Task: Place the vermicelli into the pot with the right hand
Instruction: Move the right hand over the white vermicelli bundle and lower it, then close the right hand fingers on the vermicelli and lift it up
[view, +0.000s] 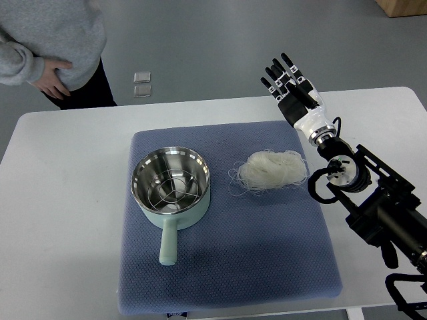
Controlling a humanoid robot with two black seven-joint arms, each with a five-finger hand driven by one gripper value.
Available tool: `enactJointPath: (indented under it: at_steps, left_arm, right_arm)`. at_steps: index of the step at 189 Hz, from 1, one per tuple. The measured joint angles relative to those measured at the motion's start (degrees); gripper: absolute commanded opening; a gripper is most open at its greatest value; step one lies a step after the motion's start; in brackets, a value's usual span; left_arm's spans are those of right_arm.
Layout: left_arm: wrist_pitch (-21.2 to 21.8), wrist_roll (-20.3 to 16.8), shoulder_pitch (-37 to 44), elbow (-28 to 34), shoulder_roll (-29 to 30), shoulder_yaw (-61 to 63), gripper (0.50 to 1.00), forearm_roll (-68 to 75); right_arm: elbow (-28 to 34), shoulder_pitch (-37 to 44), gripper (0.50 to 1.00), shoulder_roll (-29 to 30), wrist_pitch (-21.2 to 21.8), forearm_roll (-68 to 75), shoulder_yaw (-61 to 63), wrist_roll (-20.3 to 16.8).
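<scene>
A pale bundle of vermicelli (269, 169) lies on the blue mat (267, 253), right of centre. A mint-green pot (171, 185) with a steel inside and a wire rack stands to its left, handle pointing toward the near edge. My right hand (288, 85) is raised beyond the far right corner of the mat, fingers spread and straight, holding nothing. It is apart from the vermicelli, up and to the right of it. The left arm does not show.
The mat lies on a white table (60, 200). A person in a grey sweater (53, 40) stands at the far left corner. Two small grey pads (142, 85) lie on the floor beyond the table.
</scene>
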Motion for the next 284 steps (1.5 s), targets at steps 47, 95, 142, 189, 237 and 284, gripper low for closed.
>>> enactJointPath:
  at_steps: [47, 95, 142, 189, 237, 284]
  left_arm:
    - [-0.1, 0.0, 0.3, -0.5, 0.0, 0.0, 1.000, 0.0]
    - [0.1, -0.3, 0.3, -0.4, 0.0, 0.0, 1.000, -0.1]
    - [0.0, -0.3, 0.3, -0.6, 0.0, 0.0, 1.000, 0.0]
    - [-0.1, -0.3, 0.4, -0.6, 0.0, -0.1, 1.000, 0.0]
    - [-0.1, -0.3, 0.4, -0.6, 0.0, -0.1, 1.000, 0.0]
    - [-0.1, -0.1, 0.5, -0.6, 0.0, -0.1, 1.000, 0.0]
  right_arm:
    - [0.0, 0.0, 0.926, -0.3, -0.1, -0.1, -0.2, -0.1]
    - [0.2, 9.0, 0.924, -9.4, 0.6, -14.5, -17.9, -1.1]
    - [0.2, 37.3, 0.926, -19.0, 3.7, -36.2, -63.9, -3.2]
    - [10.8, 63.8, 0.926, -18.4, 10.8, -39.3, -91.2, -5.6]
    - [17.5, 65.8, 0.924, -16.5, 11.7, -35.9, -92.2, -9.0]
    - [16.2, 57.6, 0.921, -16.5, 2.8, -36.0, -92.3, -11.4]
